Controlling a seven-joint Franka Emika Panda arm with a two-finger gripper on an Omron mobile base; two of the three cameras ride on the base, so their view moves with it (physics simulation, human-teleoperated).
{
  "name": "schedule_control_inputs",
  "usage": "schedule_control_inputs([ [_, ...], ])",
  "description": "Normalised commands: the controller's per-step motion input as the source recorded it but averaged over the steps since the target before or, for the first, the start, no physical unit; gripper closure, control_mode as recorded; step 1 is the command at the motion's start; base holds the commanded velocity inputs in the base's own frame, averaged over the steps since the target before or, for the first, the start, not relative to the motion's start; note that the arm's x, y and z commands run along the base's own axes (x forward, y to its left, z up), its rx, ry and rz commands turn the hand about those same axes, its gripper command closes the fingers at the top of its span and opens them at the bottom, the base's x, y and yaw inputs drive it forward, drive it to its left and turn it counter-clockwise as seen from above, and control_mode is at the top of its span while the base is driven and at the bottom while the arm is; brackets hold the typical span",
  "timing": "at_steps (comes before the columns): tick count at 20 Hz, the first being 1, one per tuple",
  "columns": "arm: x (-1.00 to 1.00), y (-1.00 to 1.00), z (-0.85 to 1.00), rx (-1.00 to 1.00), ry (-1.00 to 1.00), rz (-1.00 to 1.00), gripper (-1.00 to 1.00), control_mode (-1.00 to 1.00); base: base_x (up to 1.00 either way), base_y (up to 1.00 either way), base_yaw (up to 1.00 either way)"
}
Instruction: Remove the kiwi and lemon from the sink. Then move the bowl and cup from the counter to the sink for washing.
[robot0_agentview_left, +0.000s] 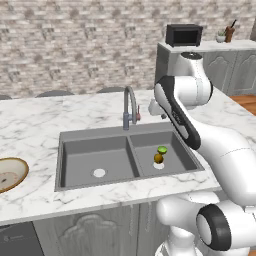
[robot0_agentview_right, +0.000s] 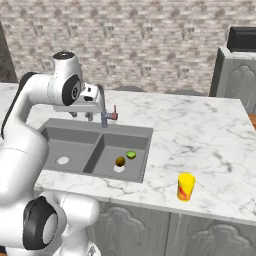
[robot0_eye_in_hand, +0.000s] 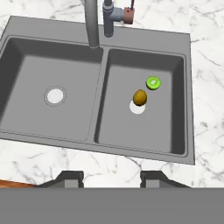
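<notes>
Even, bright rendered light, no glare, soft shading inside the sink (robot0_eye_in_hand: 26, 83) basins, slightly pixelated edges

Sink (robot0_eye_in_hand: 144, 57): dark grey double basin set in white marble bench (robot0_agentview_right: 210, 135), pale round drain in each. Right basin: golden-brown fruit (robot0_eye_in_hand: 139, 97) at the drain, green cut kiwi (robot0_eye_in_hand: 153, 82) just beside it, twd back. Bowl (robot0_agentview_left: 9, 174): tan, brown rim, upright on bench left of sink. Cup (robot0_agentview_right: 186, 187): yellow w/ red mark, upright on bench right of sink, near front edge.

faucet (robot0_eye_in_hand: 92, 24) overhangs divider, right basin (robot0_eye_in_hand: 170, 131) open
</notes>
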Motion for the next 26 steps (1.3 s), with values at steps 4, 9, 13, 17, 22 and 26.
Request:
schedule_control_inputs([
  [4,-0.04,0.00,0.00,0.00,0.00,0.00,-1.00,-1.00,0.00,0.00,0.00],
  [9,-0.15,-0.07,0.00,0.00,-0.04,0.00,-1.00,-1.00,0.00,0.00,0.00],
  [13,-0.16,-0.07,-0.01,0.00,-0.04,0.00,-1.00,-1.00,0.00,0.00,0.00],
  [17,-0.15,-0.10,-0.04,0.00,-0.05,0.00,-1.00,-1.00,0.00,0.00,0.00],
  [22,-0.14,-0.12,-0.06,0.02,-0.03,-0.02,-1.00,-1.00,0.00,0.00,0.00],
  [26,-0.13,-0.13,-0.08,0.06,-0.01,-0.04,-1.00,-1.00,0.00,0.00,0.00],
])
